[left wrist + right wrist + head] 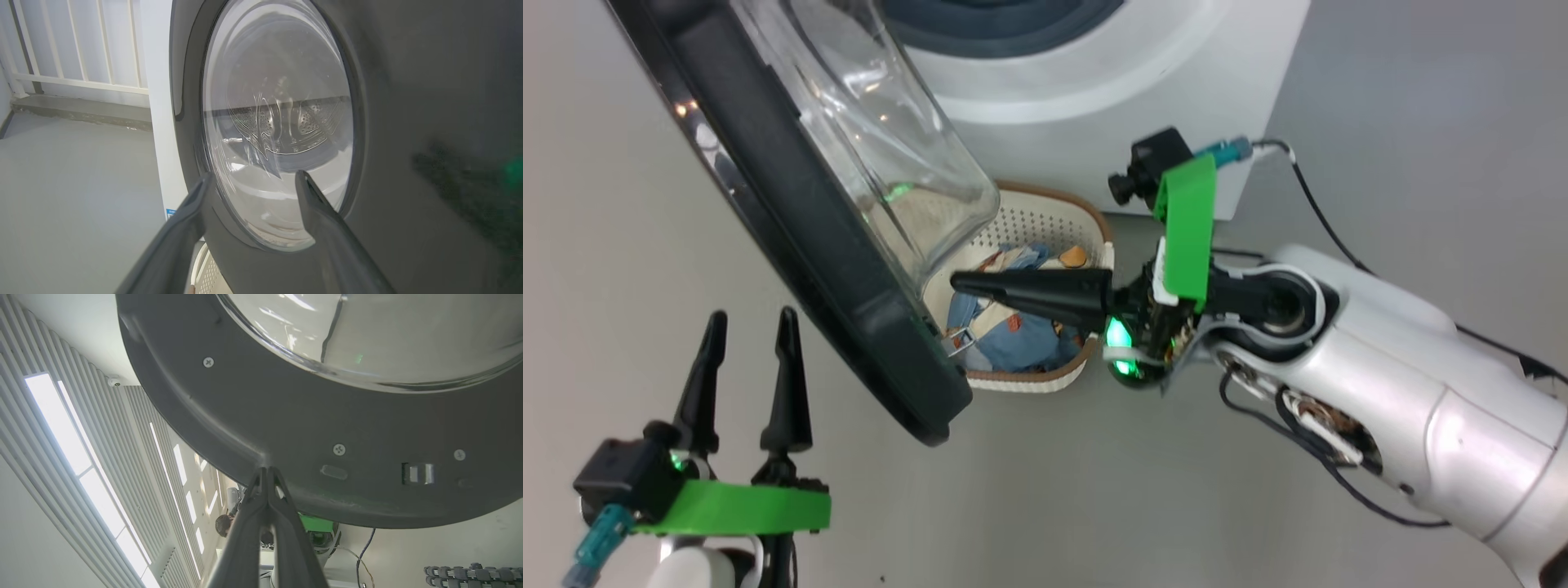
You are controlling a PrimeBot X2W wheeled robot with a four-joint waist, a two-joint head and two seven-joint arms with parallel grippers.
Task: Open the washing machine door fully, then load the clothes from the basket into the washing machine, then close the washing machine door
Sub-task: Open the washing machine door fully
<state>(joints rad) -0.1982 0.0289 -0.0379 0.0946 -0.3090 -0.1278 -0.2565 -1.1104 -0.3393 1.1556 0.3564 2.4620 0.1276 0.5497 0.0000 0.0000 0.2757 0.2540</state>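
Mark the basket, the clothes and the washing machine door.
basket (1045,219): head view, perforated back wall.
clothes (1023,345): head view, blue fabric in the basket.
washing machine door (849,278): head view, dark inner rim beside the glass.

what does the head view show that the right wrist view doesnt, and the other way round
Head view, not the wrist: the basket holding clothes, partly behind the open door, the washing machine front, and the open left gripper.
Right wrist, not the head: screws on the inner rim, plus ceiling light strips.
Both: the door with its glass bowl, and the shut right gripper, tips at the door's inner side.
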